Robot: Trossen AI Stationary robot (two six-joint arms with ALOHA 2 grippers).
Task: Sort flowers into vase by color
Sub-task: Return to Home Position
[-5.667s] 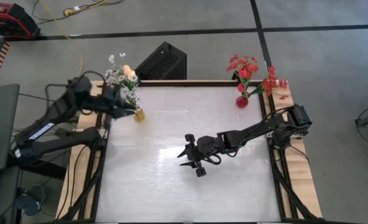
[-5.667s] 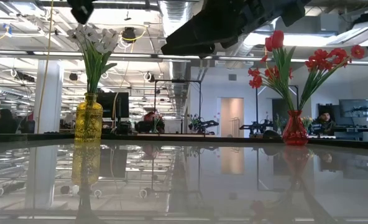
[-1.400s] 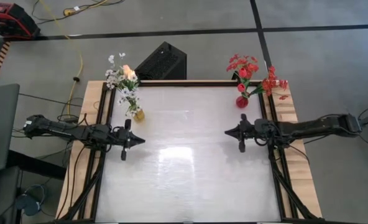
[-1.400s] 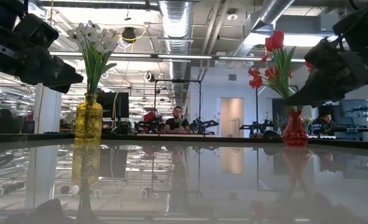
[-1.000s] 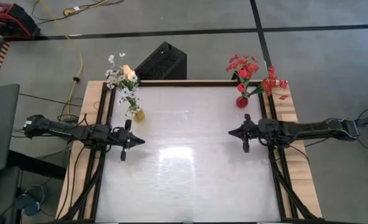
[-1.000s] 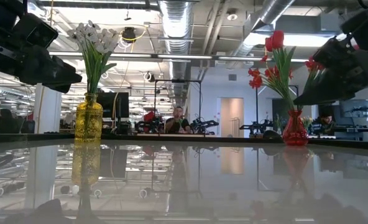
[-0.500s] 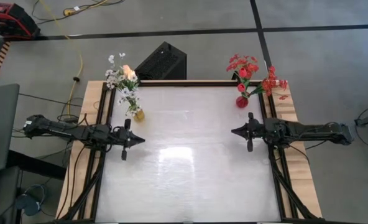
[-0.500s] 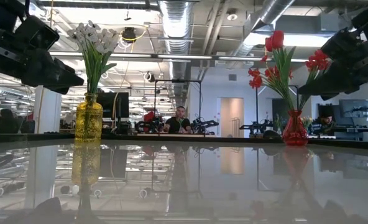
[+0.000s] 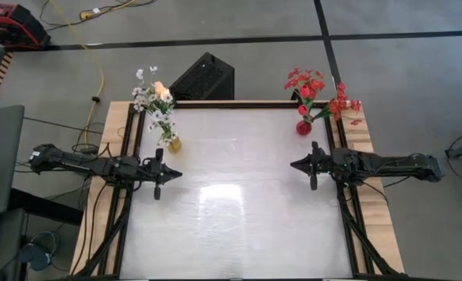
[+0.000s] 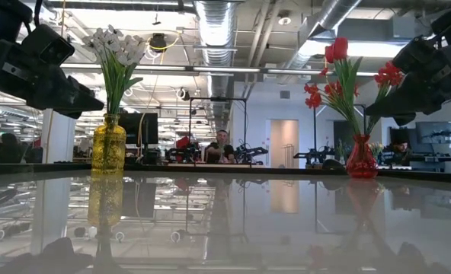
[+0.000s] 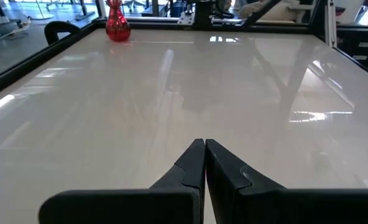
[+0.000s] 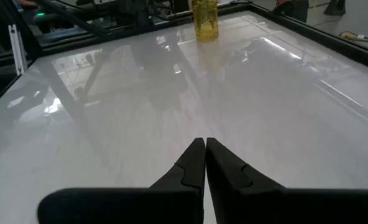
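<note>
White and cream flowers (image 9: pixel 155 101) stand by their stalks in a yellow glass vase (image 9: pixel 174 144) at the table's far left. Red flowers (image 9: pixel 317 92) stand in a red vase (image 9: pixel 303 127) at the far right. Both bunches also show upright in the low view: the white flowers (image 10: pixel 117 53) and the red flowers (image 10: pixel 340 72). My left gripper (image 9: pixel 178 174) hangs shut over the table's left edge, pointing toward the middle, with nothing in it. My right gripper (image 9: pixel 293 165) hangs shut over the right edge, facing it, and holds nothing.
A black box (image 9: pixel 204 76) sits on the floor just beyond the table's far edge. The white tabletop (image 9: pixel 235 203) lies bare between the two grippers. In the low view a person (image 10: pixel 223 148) sits in the room behind the table.
My right gripper has drawn back a long way toward the table's right edge, then held still. The flowers and vases have stayed where they were.
</note>
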